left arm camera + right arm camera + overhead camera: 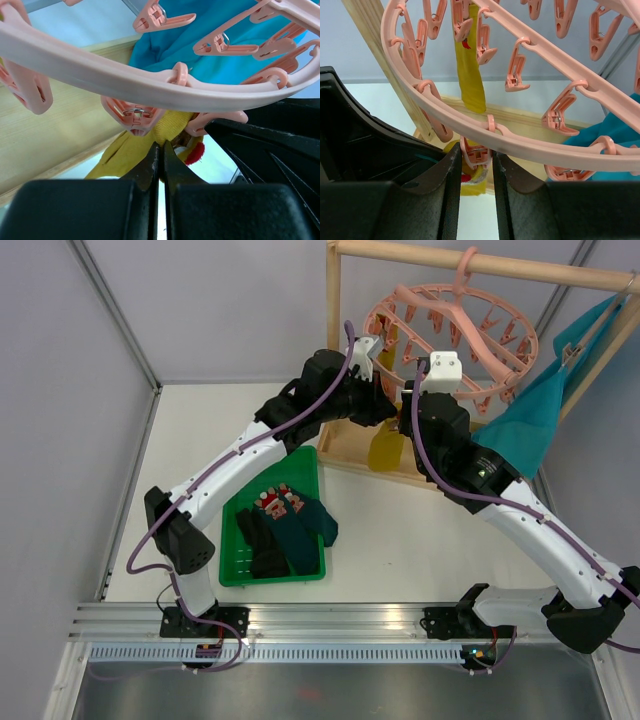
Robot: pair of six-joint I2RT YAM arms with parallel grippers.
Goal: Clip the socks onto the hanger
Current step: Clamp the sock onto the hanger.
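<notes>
The pink ring hanger (450,325) hangs from the wooden rack's top bar. My left gripper (161,145) is shut on the top edge of a mustard yellow sock (122,155) with a red patch, holding it up just under a pink clip peg (134,117). This sock hangs down in the top view (385,447). My right gripper (475,150) is closed on both sides of that same peg (478,154), with the sock's cuff (476,186) right below it. A second yellow sock (470,70) hangs clipped on the ring's far side. Both grippers sit close together under the ring.
The wooden rack's post (335,340) and base stand right behind the grippers. A large teal cloth (540,410) hangs on the rack at right. A green tray (232,540) at front left holds dark teal socks with red-and-white (278,502) figures, and black socks (262,545).
</notes>
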